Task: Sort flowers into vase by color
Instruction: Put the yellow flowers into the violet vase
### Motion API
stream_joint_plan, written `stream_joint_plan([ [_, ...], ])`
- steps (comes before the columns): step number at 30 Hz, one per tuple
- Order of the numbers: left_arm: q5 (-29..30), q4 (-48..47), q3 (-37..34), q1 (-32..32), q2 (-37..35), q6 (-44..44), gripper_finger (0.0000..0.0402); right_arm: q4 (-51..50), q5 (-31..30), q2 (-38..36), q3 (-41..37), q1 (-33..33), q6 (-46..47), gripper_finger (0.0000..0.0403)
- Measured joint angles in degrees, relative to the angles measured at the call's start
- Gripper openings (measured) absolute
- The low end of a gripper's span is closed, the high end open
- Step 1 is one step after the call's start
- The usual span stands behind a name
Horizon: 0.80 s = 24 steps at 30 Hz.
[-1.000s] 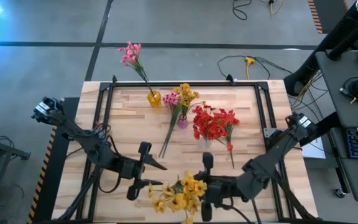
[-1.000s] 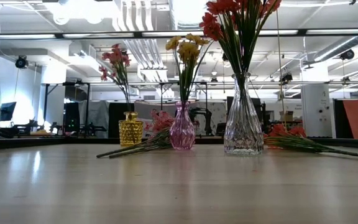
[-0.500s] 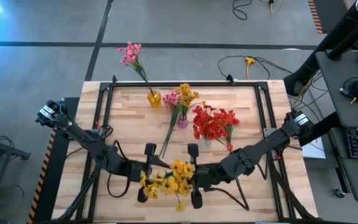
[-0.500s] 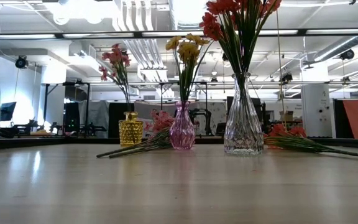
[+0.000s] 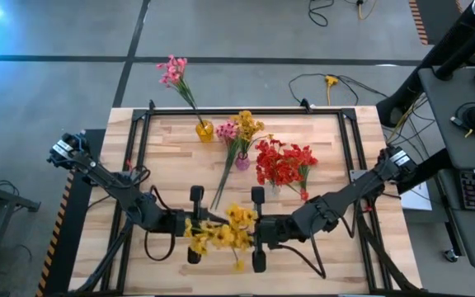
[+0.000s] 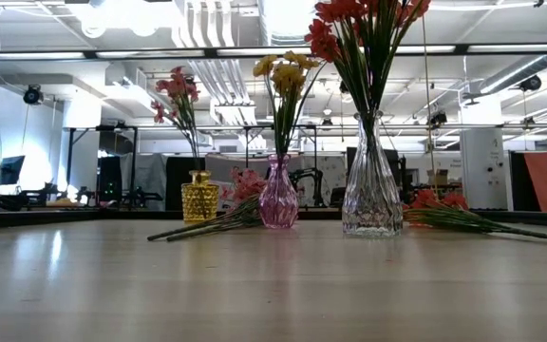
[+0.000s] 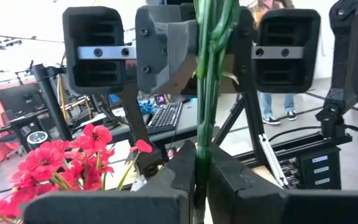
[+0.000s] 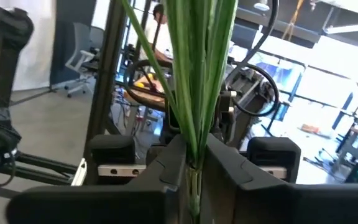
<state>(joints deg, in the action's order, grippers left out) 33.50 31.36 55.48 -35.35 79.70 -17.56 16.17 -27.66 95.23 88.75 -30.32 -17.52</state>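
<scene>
Yellow flowers (image 5: pixel 221 233) (stems upright) are clamped by left end effector (image 5: pixel 195 225) and right end effector (image 5: pixel 256 228).

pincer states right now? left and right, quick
Left pincer: closed on the yellow flower bunch stems.
Right pincer: closed on the same bunch's stems.

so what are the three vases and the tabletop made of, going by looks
Tall vase: clear cut glass, or plastic, see-through and faceted. Pink vase: tinted translucent glass, glossy. Yellow vase: amber glass, textured surface. Tabletop: pale wood in joined strips, butcher-block pattern, matte.
</scene>
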Motion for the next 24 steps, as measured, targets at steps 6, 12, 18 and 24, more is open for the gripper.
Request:
stream_joint_plan([
  [6, 3.05, -0.54, 0.0, 0.04, -0.11, 0.1, 0.0003, -6.11, -6.04, -1.54, -0.03, -0.07, 3.16, 0.0117],
  [12, 7.56, -2.4, -0.02, 0.55, -0.13, 0.1, 0.0002, -15.19, -11.45, -5.67, -0.11, -0.05, 7.69, 0.0186],
  [18, 8.04, -3.79, -1.71, 2.28, -0.81, 0.09, 0.0001, -25.14, -11.39, -9.46, -0.11, -0.2, 13.74, 0.0221],
  [24, 4.02, -5.65, -5.42, 4.24, -4.5, 0.04, 0.0001, -34.47, -11.46, -13.3, -0.11, -0.76, 20.22, 0.023],
])
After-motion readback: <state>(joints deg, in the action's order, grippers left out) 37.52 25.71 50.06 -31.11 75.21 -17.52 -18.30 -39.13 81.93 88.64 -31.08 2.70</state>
